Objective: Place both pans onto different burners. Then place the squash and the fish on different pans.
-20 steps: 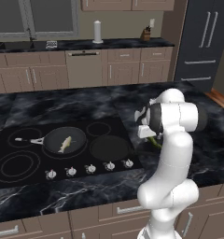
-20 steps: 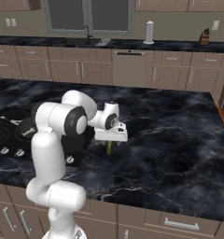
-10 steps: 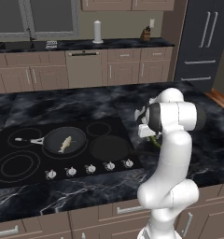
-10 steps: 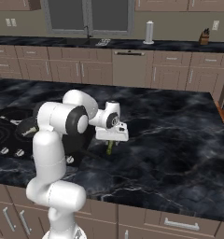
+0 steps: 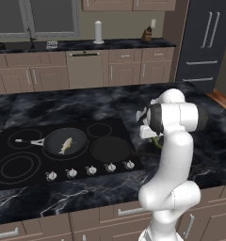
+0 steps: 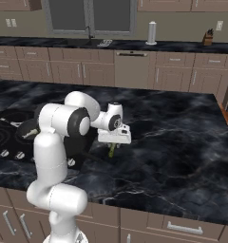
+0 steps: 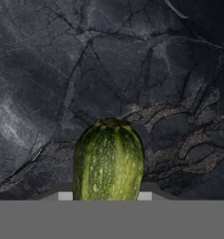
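Black marbled stone covers the island counter (image 6: 182, 137), with a glossy cooktop (image 5: 63, 150) set into it and tan cabinets (image 6: 135, 71) along the far wall. One pan (image 5: 65, 142) sits on a burner with the fish (image 5: 66, 145) in it; the other pan (image 5: 110, 149) sits beside it. Right of the cooktop, the gripper (image 6: 113, 147) points down over the squash (image 7: 108, 161), which is between its fingers. The fingers clamp it.
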Controlling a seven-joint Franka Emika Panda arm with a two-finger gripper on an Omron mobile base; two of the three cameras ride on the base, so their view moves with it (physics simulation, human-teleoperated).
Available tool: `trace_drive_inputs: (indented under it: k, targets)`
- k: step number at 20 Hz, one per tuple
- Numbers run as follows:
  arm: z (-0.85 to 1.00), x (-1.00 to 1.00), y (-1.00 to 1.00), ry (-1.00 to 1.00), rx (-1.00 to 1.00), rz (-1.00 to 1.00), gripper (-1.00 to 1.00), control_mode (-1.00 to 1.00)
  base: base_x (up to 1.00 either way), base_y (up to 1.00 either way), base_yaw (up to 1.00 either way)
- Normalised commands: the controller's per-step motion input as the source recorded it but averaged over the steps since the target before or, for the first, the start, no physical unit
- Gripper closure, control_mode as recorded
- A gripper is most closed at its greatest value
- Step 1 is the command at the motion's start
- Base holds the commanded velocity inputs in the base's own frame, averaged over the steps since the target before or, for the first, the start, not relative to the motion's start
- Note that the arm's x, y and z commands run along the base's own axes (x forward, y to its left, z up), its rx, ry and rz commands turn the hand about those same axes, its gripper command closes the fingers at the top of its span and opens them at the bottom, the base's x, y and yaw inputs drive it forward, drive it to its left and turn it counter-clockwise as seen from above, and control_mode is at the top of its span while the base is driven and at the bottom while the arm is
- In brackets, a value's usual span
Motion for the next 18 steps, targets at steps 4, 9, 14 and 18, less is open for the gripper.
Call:
trace_drive_inputs:
  k: [4,9,14,18]
  targets:
    - [0.54,-0.03,0.0,0.0,0.0,0.0,1.0,-1.0,0.0,0.0,0.0]
    - [0.85,-0.25,0.15,0.0,0.0,0.0,1.0,-1.0,0.0,0.0,0.0]
    - [0.42,-0.56,0.45,0.0,0.0,0.0,1.0,-1.0,0.0,0.0,0.0]
    - [0.11,-0.67,0.61,0.0,0.0,0.01,1.0,-1.0,0.0,0.0,0.0]
